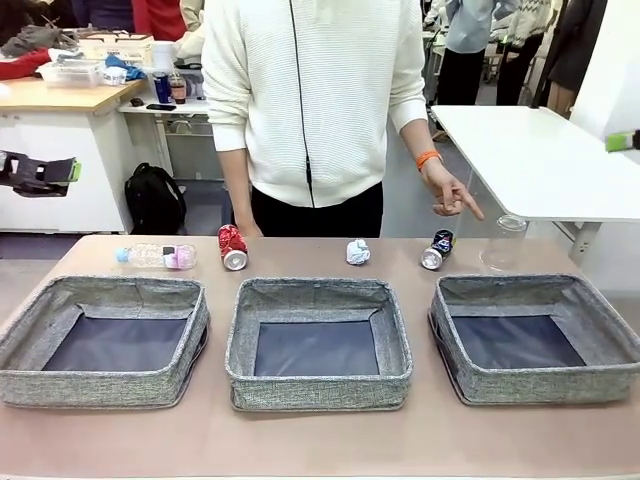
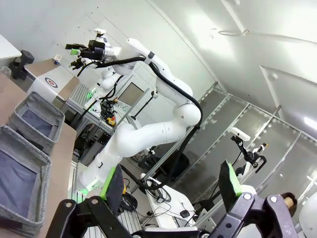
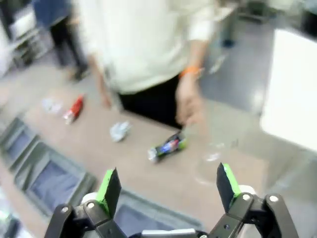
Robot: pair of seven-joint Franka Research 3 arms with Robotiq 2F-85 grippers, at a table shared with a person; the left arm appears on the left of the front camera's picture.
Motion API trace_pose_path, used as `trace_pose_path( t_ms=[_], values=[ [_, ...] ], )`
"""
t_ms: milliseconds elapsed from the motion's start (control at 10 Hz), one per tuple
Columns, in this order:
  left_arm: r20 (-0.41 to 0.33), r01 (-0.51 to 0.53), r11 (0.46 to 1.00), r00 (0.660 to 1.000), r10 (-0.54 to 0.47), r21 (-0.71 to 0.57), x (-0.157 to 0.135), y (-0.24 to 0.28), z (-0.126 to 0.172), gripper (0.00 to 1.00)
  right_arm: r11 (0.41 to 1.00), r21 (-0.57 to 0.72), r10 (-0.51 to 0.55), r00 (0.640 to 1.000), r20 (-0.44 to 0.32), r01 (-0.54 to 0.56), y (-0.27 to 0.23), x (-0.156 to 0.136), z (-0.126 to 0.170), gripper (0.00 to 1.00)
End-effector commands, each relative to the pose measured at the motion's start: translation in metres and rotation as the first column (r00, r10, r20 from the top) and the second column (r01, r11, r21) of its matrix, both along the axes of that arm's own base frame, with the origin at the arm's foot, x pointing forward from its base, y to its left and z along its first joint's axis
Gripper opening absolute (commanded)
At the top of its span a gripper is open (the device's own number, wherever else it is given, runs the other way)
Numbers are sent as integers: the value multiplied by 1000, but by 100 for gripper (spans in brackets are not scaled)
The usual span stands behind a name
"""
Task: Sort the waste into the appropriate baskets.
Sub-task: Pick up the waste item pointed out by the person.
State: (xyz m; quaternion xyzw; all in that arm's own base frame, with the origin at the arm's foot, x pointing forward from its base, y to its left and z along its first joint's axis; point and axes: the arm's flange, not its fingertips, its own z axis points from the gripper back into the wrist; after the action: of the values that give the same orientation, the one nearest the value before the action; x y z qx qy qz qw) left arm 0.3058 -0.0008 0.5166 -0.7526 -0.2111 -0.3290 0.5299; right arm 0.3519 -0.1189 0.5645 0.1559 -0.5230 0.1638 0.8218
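Along the table's far edge lies the waste: a clear bottle [image 1: 155,257] with a blue cap, a crushed red can [image 1: 232,246], a white paper ball [image 1: 358,251], a dark can [image 1: 437,249] and a clear cup [image 1: 504,243]. Three grey baskets stand in front, left [image 1: 100,385], middle [image 1: 318,388] and right [image 1: 545,385], all with bare bottoms. My left gripper [image 2: 171,183] is open, raised at the far left [image 1: 60,172]. My right gripper [image 3: 167,188] is open, raised at the far right, and its green pad shows at the right edge [image 1: 622,141].
A person in a white top stands at the far side; one hand [image 1: 455,197] points down over the dark can. A white side table [image 1: 540,160] is at the back right. The left wrist view looks away from the table toward the right arm [image 2: 163,84].
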Motion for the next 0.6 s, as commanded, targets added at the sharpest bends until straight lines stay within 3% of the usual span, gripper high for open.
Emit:
trace_pose_path(
  t_ms=[0, 100, 200, 300, 500],
  values=[
    [27, 12, 1000, 1000, -12, -6, -3, 0, -2, 100, 991, 25, 130, 989, -75, -128, 4, 11, -6, 100],
    [27, 12, 1000, 1000, -12, -6, -3, 0, -2, 100, 991, 25, 130, 989, -75, -128, 4, 11, -6, 100],
    [27, 12, 1000, 1000, -12, -6, -3, 0, -2, 100, 1000, -5, -3, 1000, 7, 3, 4, -5, 1, 100],
    [27, 12, 1000, 1000, -12, -6, -3, 0, -2, 100, 994, 26, 109, 993, -49, -107, -5, 16, -15, 100],
    [27, 12, 1000, 1000, -12, -6, -3, 0, -2, 100, 947, 122, 309, 948, -81, -298, -49, 76, -51, 100]
  ],
)
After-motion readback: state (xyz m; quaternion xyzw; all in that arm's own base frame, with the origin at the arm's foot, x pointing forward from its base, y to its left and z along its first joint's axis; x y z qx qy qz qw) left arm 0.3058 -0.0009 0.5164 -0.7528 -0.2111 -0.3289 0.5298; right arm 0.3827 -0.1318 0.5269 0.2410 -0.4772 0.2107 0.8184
